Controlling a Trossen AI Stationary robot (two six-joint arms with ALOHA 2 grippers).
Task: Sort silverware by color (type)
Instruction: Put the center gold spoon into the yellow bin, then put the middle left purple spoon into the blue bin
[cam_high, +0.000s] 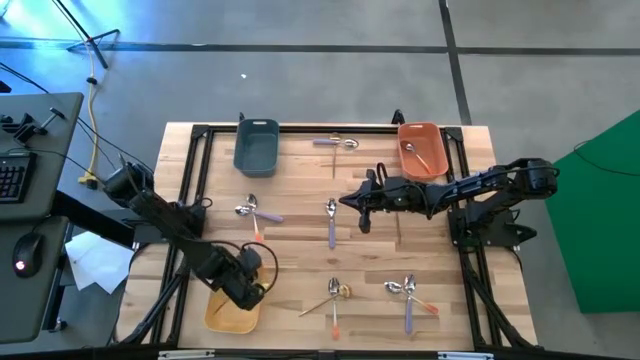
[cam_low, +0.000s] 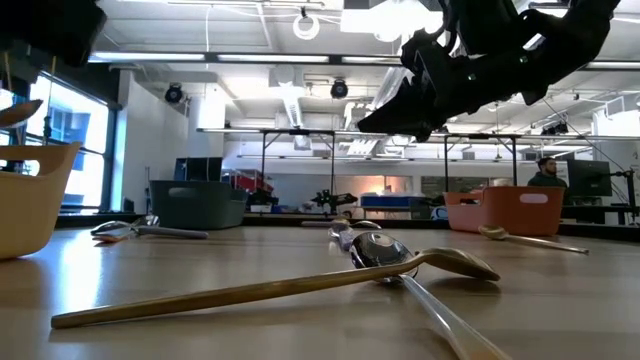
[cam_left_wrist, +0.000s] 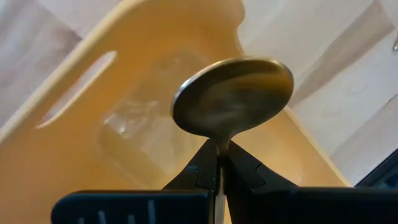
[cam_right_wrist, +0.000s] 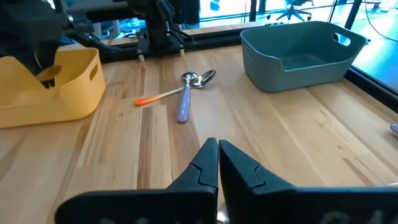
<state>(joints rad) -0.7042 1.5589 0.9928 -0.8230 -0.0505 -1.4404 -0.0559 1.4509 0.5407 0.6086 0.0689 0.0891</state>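
My left gripper (cam_left_wrist: 219, 149) is shut on a gold spoon (cam_left_wrist: 233, 96) above the yellow bin (cam_left_wrist: 74, 149) at the table's near left; the gripper points steeply down. My right gripper (cam_right_wrist: 217, 155) hovers shut and empty over the table's middle (cam_high: 357, 200). Loose silverware lies flat on the wood: a purple and orange pair (cam_high: 252, 210), a purple spoon (cam_high: 331, 220), a gold and orange pair (cam_high: 336, 293), a purple and orange pair (cam_high: 408, 290), and a purple piece (cam_high: 336, 143) at the far edge. My left gripper pinches the gold spoon's neck (cam_left_wrist: 219, 144), just behind the bowl, between its two fingers. The fingers come from above and lie across the spoon. The bowl (cam_low: 20, 110) sticks out beyond the fingertips, lifted clear above the yellow bin; the handle runs out behind the fingers.
A blue-grey bin (cam_high: 256, 145) stands at the far left of the table. An orange bin (cam_high: 422, 150) with silverware in it stands at the far right. Black frame rails run along the table's edges.
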